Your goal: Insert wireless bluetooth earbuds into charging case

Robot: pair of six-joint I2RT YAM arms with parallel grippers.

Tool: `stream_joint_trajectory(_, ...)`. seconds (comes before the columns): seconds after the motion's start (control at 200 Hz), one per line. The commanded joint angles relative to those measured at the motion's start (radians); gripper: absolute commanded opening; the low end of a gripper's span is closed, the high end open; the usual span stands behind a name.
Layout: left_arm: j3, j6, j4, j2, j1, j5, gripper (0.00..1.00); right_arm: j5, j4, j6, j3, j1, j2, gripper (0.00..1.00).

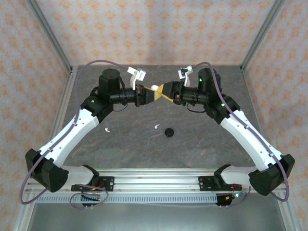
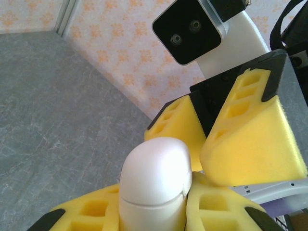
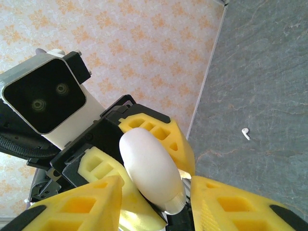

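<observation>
Nearest us, at the near edge of the tabletop [image 1: 144, 151], sit the two arm bases. The left arm [image 1: 72, 132] and the right arm [image 1: 245, 132] both stretch away toward the far middle.

Past them, around the middle of the tabletop, lie three loose pieces, all apart from one another. One white earbud [image 1: 107, 129] lies left of centre and a second white earbud [image 1: 157, 126] lies near the centre. Just to the right of the second is a small round black piece [image 1: 169, 132], too small for us to say whether it is an earbud or a case.

Farther on, above the tabletop's far half, the two claws meet tip to tip. The left claw [image 1: 146, 95] holds the white charging case [image 2: 154, 168] clamped between its yellow pads [image 2: 96, 211], with the rounded end sticking out toward the other arm. The right claw [image 1: 165, 92] stands partly apart, its yellow fingers [image 3: 86, 204] on either side of that rounded end. They do not pinch it but merely flank it.

Beyond them rises the patterned back wall [image 1: 159, 33].
</observation>
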Motion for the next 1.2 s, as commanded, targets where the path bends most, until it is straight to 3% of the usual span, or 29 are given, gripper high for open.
stream_joint_trajectory(0.0,0.005,-0.026,0.056,-0.029,-0.010,-0.013,0.14,0.008,0.042,-0.027,-0.006,0.002,-0.030,0.42)
stream_joint_trajectory(0.32,0.026,-0.011,0.030,-0.038,-0.032,0.021,0.14,-0.006,0.107,-0.001,-0.003,0.002,0.011,0.42)
stream_joint_trajectory(0.63,0.033,0.013,-0.012,-0.046,-0.032,0.020,0.15,-0.116,0.140,0.021,-0.014,0.003,0.030,0.18)
stream_joint_trajectory(0.796,0.053,0.022,-0.027,-0.038,-0.031,0.020,0.30,-0.114,0.106,-0.013,-0.008,0.003,0.025,0.00)
stream_joint_trajectory(0.931,0.073,0.023,-0.034,-0.031,-0.031,0.015,0.46,-0.098,0.079,-0.054,0.011,0.002,0.029,0.00)
stream_joint_trajectory(1.196,0.115,0.020,-0.069,-0.014,-0.029,-0.004,0.58,-0.042,0.000,-0.142,0.061,0.002,0.041,0.00)
